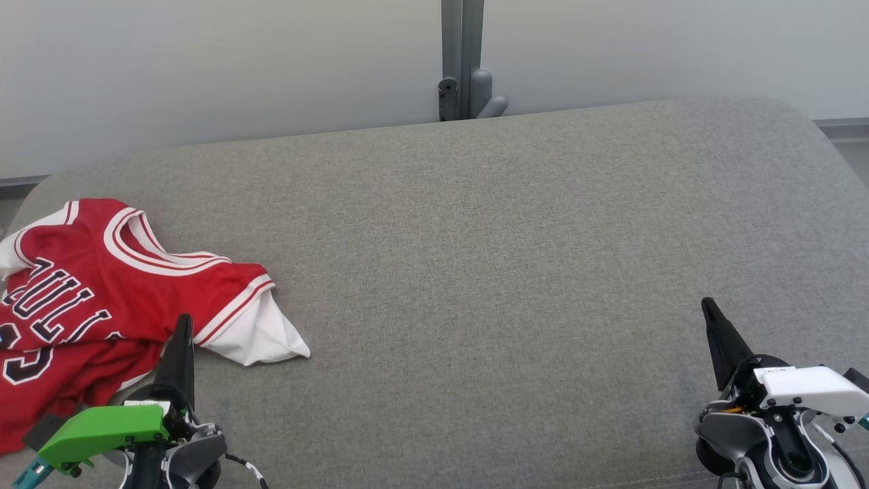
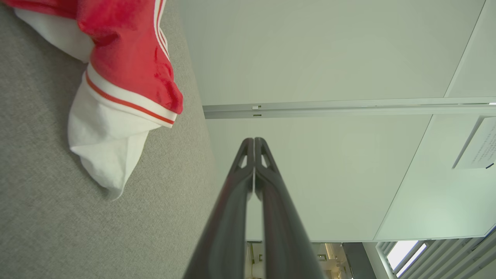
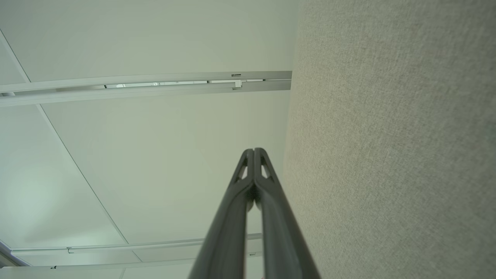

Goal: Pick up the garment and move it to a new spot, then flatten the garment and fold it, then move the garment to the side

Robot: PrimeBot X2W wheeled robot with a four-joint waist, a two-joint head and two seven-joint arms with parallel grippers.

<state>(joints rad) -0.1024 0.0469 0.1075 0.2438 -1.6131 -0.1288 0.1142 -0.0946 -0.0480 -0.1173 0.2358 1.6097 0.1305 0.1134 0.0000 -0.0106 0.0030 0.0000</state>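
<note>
Jersey (image 1: 102, 272), lower left, not yet picked up; left claw (image 1: 183, 320) and right claw (image 1: 708, 305) pressed together; next, probably: open, grasp.

A broad grey fabric-covered surface (image 1: 489, 272) with rounded far corners stretches to a pale panelled wall (image 1: 204, 68). A grey upright post (image 1: 461, 54) splits the wall, with small grey fittings (image 1: 483, 95) at its foot. A printed sheet (image 2: 478, 149) hangs on one panel.

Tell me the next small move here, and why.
Probably open the left gripper and ease it toward the red jersey: its fingers are shut, holding nothing, and the jersey lies crumpled beside them on the grey cushion. The right gripper sits far off.
</note>
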